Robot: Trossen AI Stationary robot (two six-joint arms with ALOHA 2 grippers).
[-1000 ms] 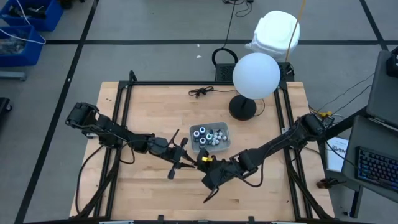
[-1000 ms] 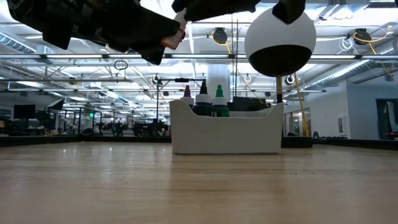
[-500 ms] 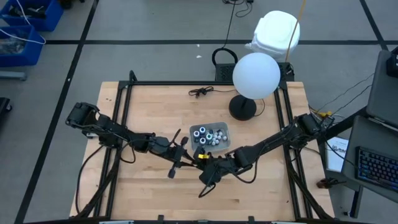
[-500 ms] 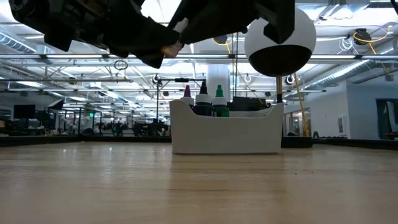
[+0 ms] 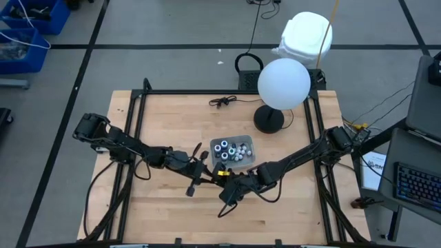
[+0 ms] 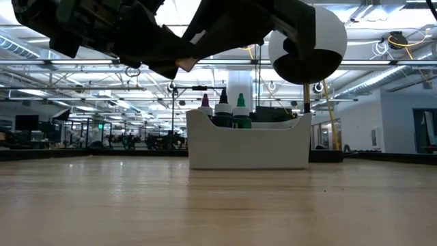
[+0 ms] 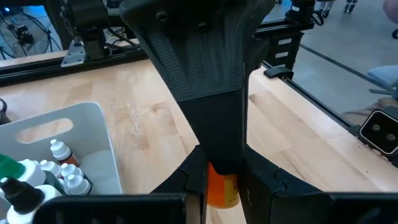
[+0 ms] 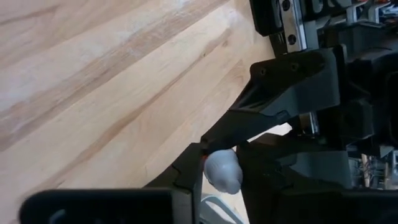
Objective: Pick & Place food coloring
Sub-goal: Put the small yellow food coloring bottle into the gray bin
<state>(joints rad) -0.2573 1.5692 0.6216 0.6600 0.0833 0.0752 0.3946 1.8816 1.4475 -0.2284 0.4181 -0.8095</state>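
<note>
Beside tray (image 5: pixel 247 156), both end effectors pinch orange bottle (image 7: pixel 221 188): left (image 7: pixel 221 180), right (image 8: pixel 221 174).

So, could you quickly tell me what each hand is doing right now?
Left hand: shut on the orange bottle.
Right hand: closing on the same bottle's white cap.

Both arms reach inward, meeting mid-table near its front. Left end effector (image 5: pixel 204 172) points right, fingers closed on a small orange bottle (image 7: pixel 222 188). Right end effector (image 5: pixel 225 180) points left, its fingers around the same bottle's white cap (image 8: pixel 222 172). The two end effectors touch tip to tip, raised off the table.
</note>
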